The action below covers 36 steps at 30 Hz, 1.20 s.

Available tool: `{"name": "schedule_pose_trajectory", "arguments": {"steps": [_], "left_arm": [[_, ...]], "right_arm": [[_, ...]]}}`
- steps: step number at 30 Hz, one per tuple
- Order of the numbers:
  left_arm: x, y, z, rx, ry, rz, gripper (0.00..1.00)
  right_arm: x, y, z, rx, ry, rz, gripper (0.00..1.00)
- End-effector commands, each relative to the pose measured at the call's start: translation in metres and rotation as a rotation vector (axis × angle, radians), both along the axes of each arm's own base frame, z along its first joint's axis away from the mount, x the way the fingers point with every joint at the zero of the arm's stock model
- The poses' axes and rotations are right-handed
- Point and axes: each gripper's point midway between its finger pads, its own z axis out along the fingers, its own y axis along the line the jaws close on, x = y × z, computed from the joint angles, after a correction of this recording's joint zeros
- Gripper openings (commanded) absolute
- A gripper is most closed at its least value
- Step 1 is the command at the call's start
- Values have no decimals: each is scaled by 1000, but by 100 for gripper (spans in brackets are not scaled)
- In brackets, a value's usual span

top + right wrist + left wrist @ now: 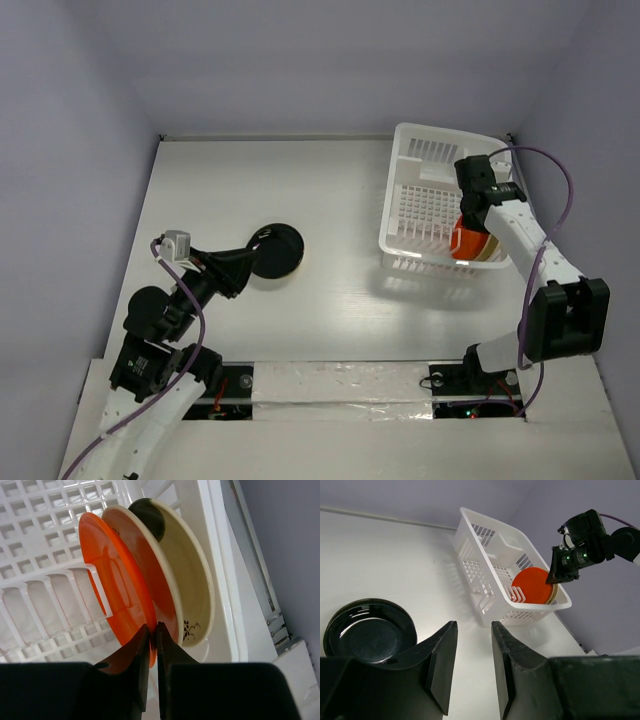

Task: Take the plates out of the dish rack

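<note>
The white dish rack (400,180) stands at the back right of the table. Three plates stand on edge at its near end: an orange plate (110,580), a cream-rimmed one (145,545) behind it, and a cream plate (192,580) with a small dark motif. My right gripper (153,626) reaches down into the rack (40,525), shut on the orange plate's rim. A dark plate (278,252) lies flat on the table at the centre left. My left gripper (474,625) hovers beside it, open, with nothing between its fingers.
The rack's white inner dividers (95,587) stand right next to the orange plate. The enclosure's right wall (580,120) runs close behind the rack. The rack's rim (470,545) lies ahead of the left gripper.
</note>
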Motion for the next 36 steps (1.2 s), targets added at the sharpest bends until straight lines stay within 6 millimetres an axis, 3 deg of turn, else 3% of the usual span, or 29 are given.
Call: {"name": "schedule_pose_trajectory", "arguments": {"steps": [1,8,18,23,27,29,30,32,33,35,36], "left_arm": [[-4,2,17,-24,-59,3,30],[-5,2,17,-28,-63,3,31],[-4,2,17,-27,-58,3,32],[-3,1,15,-24,-53,1,32],[-2,2,15,-24,-51,6,32],[-2,2,15,-23,-50,6,32],[-2,2,15,-23,-50,6,32],[-2,2,15,-24,-50,7,32],[-1,2,14,-22,-46,9,32],[0,3,14,-21,-43,15,32],[0,3,14,-21,-42,17,32]], "right_arm": [[2,-7,26,-50,-33,-27,3],[-4,-12,42,-169,18,-44,0],[1,8,72,-283,23,-13,0],[5,20,103,-277,-56,8,0],[-3,22,130,-299,-115,-11,0],[-3,35,146,-256,-184,14,0],[1,54,165,-188,-286,63,0],[5,91,174,-43,-349,205,0],[16,117,185,57,-439,264,0],[11,180,180,259,-475,463,0],[18,209,189,351,-550,521,0]]}}
